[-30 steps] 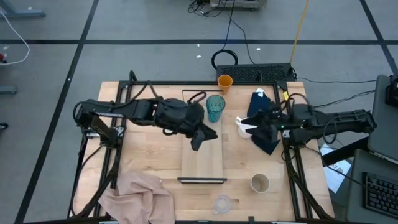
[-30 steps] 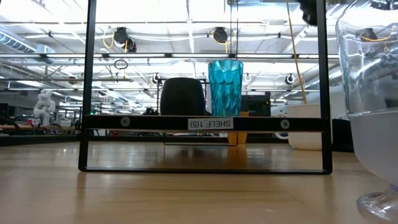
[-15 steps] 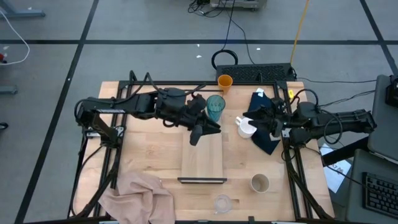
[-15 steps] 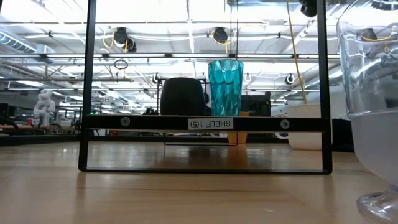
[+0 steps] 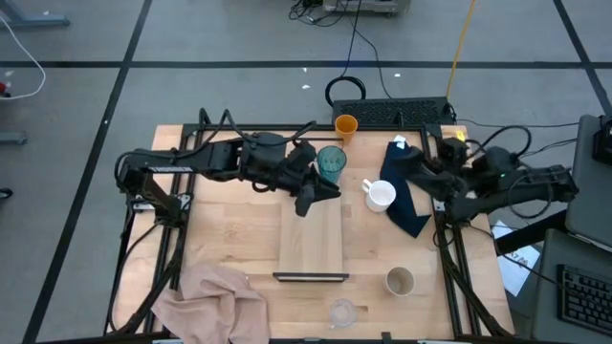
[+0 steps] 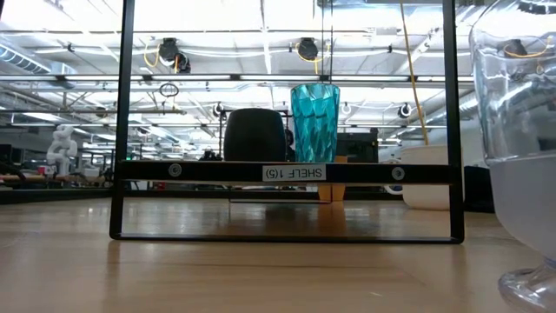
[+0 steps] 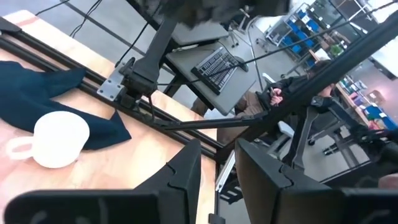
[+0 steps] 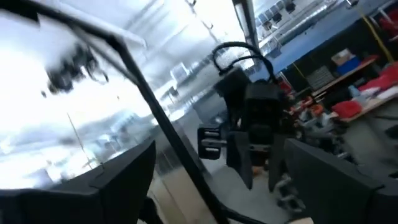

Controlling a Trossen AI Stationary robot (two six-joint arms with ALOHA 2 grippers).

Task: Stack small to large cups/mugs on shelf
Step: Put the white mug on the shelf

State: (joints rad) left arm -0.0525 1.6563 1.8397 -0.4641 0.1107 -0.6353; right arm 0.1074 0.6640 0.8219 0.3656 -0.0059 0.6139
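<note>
Left gripper (image 5: 310,201): fingers narrowly parted, empty; teal tumbler (image 5: 331,163) just beyond.
Right gripper (image 5: 426,161): fingers spread, empty; white mug (image 5: 381,196) and dark cloth (image 5: 405,204) alongside.

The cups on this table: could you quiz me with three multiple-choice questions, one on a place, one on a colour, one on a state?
1. The white mug stands: A beside the shelf, next to a dark blue cloth; B on the shelf; C on a pink cloth.
2. The tumbler on the shelf is: A red; B teal; C black.
3. The left gripper is: A shut on a cup; B shut on a cloth; C open, empty.
Answers: A, the high view shows it off the board; B, high and low views show teal; C, its wrist view shows a bare gap.
</note>
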